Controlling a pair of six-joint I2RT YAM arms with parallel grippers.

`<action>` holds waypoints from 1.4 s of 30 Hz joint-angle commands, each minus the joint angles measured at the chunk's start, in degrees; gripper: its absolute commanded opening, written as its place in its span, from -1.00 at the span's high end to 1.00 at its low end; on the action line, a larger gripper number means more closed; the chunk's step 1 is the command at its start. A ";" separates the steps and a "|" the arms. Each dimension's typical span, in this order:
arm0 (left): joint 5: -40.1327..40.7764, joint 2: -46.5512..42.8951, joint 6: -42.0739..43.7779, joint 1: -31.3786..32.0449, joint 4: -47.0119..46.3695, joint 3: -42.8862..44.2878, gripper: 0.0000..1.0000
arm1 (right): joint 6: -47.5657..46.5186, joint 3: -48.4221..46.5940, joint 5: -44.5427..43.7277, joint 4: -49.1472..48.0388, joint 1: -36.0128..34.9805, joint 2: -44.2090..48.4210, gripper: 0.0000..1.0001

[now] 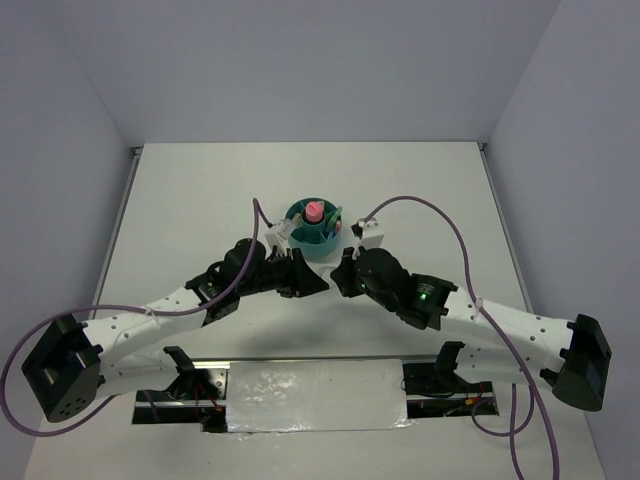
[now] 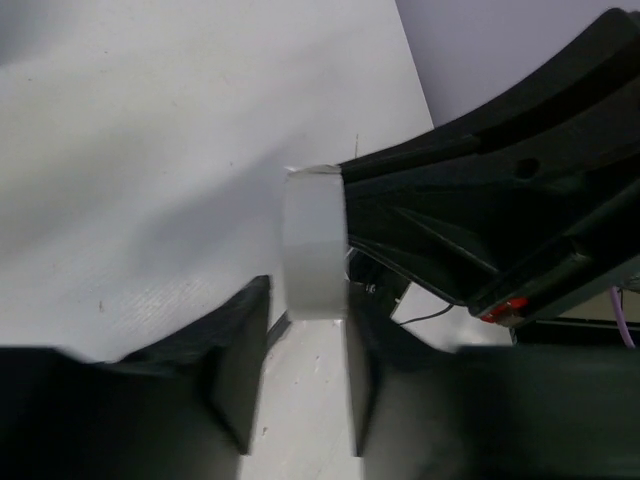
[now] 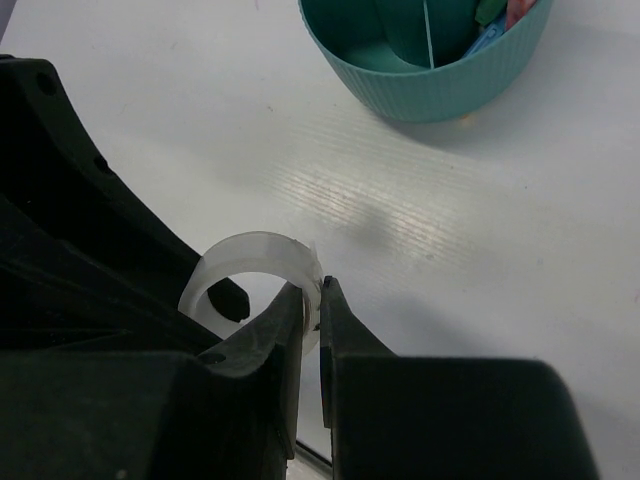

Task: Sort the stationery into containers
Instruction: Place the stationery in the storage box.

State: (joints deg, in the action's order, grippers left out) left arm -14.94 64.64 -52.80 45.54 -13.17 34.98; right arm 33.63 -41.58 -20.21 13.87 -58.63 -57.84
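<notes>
The clear tape ring (image 3: 255, 255) is held on edge above the white table just in front of the round teal organiser (image 3: 440, 90). My right gripper (image 3: 312, 292) is shut on the ring's wall, one finger inside and one outside. My left gripper (image 2: 306, 320) is open, its fingers either side of the same ring (image 2: 315, 245), seen edge-on at its tips. In the top view both grippers, left (image 1: 316, 285) and right (image 1: 340, 277), meet below the organiser (image 1: 300, 243), which holds a pink tube (image 1: 314, 211) in its central cup. Blue and green pieces (image 3: 487, 35) lie in a ring compartment.
The two arms' black wrists nearly touch in front of the organiser. A purple cable (image 1: 420, 205) arcs over the table on the right. Grey walls enclose the table on three sides.
</notes>
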 commanded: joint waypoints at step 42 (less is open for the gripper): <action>48.25 15.60 -39.92 0.78 31.37 26.89 1.00 | 5.23 -0.08 -13.55 18.92 2.38 28.57 -0.99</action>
State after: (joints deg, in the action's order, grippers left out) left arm 32.69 79.15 -93.06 45.93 24.47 60.58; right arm 40.14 -41.58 -32.77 32.27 -56.40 -30.63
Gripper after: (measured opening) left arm 0.359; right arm 0.994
